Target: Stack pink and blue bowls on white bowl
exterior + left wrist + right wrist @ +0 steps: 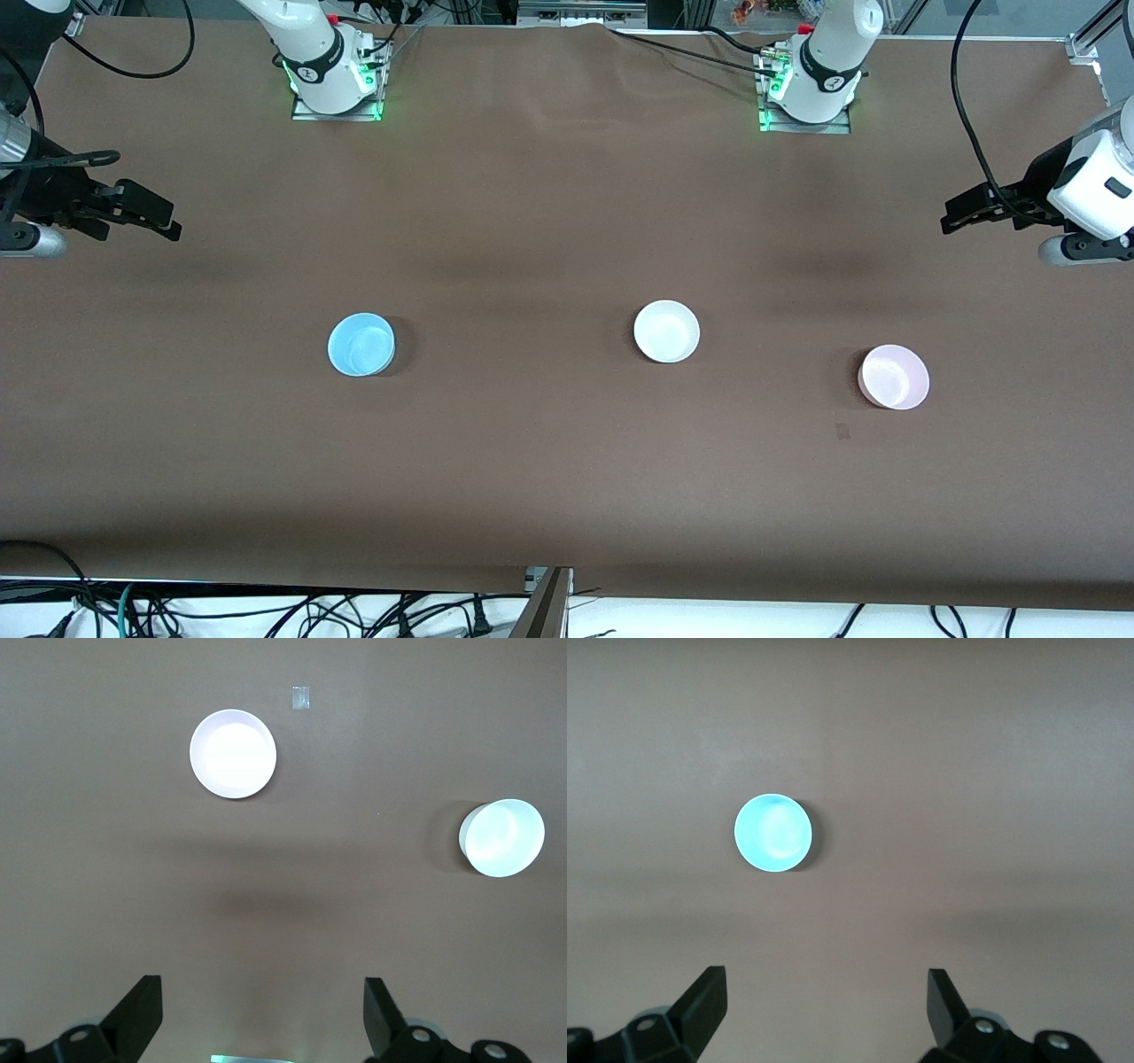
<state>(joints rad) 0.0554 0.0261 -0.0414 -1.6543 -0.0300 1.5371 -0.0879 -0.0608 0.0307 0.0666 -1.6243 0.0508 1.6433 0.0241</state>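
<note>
Three bowls stand apart on the brown table (pixel 549 461). The light blue bowl (pixel 361 345) is toward the right arm's end. The white bowl (pixel 666 331) is near the middle. The pale pink bowl (pixel 894 377) is toward the left arm's end. My left gripper (pixel 955 215) hangs open and empty over the table's left-arm end. My right gripper (pixel 159 221) hangs open and empty over the right-arm end. The left wrist view shows its open gripper (pixel 263 992), the pink bowl (pixel 233 754) and the white bowl (pixel 501 838). The right wrist view shows its open gripper (pixel 827 983) and the blue bowl (pixel 773 833).
A small tape mark (pixel 842 431) lies on the table near the pink bowl, nearer to the front camera; it also shows in the left wrist view (pixel 301 697). Cables hang below the table's front edge (pixel 354 611). The arm bases (pixel 337 80) stand along the back.
</note>
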